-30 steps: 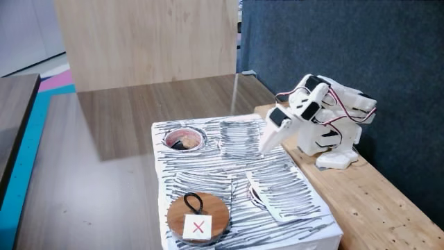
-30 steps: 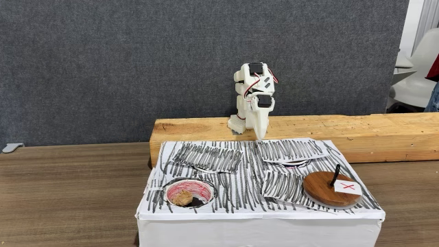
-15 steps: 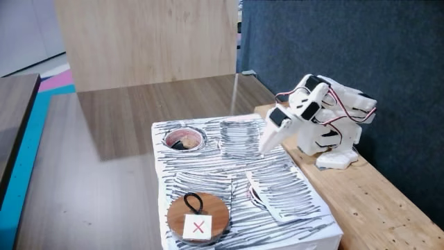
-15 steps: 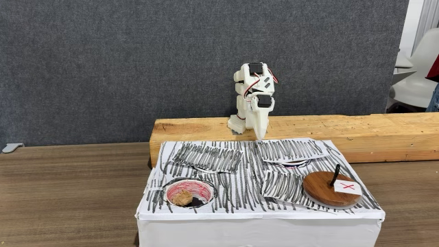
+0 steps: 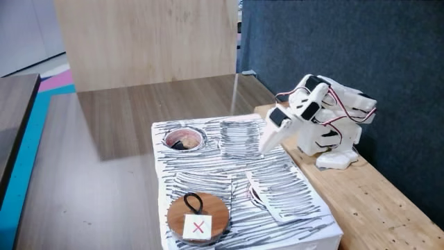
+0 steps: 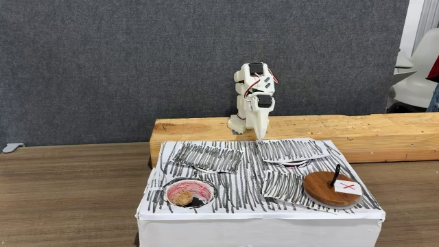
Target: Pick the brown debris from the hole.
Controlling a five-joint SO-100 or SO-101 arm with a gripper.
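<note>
Folded back over its base, the hand (image 5: pixel 266 144) points down at the far edge of the striped box (image 6: pixel 260 218), its tip low over the paper top; both fingers look pressed together with nothing between them, so I read it as clenched and empty, though the tip is small in both fixed views. The arm (image 6: pixel 252 96) sits on a wooden beam (image 6: pixel 384 129) behind the box, which raises its base to about the level of the box top and should let it reach forward over the paper.

The hole (image 6: pixel 189 192) lies at the near left corner of the box in a fixed view, its pinkish-red rim showing around a dark bottom. The brown debris (image 6: pixel 182 197) sits inside it as a tan lump, resting toward the left of the opening, with darker matter beside it that I cannot make out. In a fixed view the hole (image 5: pixel 184 137) shows the debris (image 5: pixel 180 144) as a small brown patch.

A wooden disc (image 6: pixel 332 189) with a black loop and a red X label rests on the near right of the box, well apart from the hole; it matches the opening in width, so it is likely the cover set aside to expose the contents. Torn paper flaps (image 6: pixel 285 184) lie lifted between the disc and the hole.

Judging by this, the reach has not begun: the hand is well apart from the hole and must travel across to it
</note>
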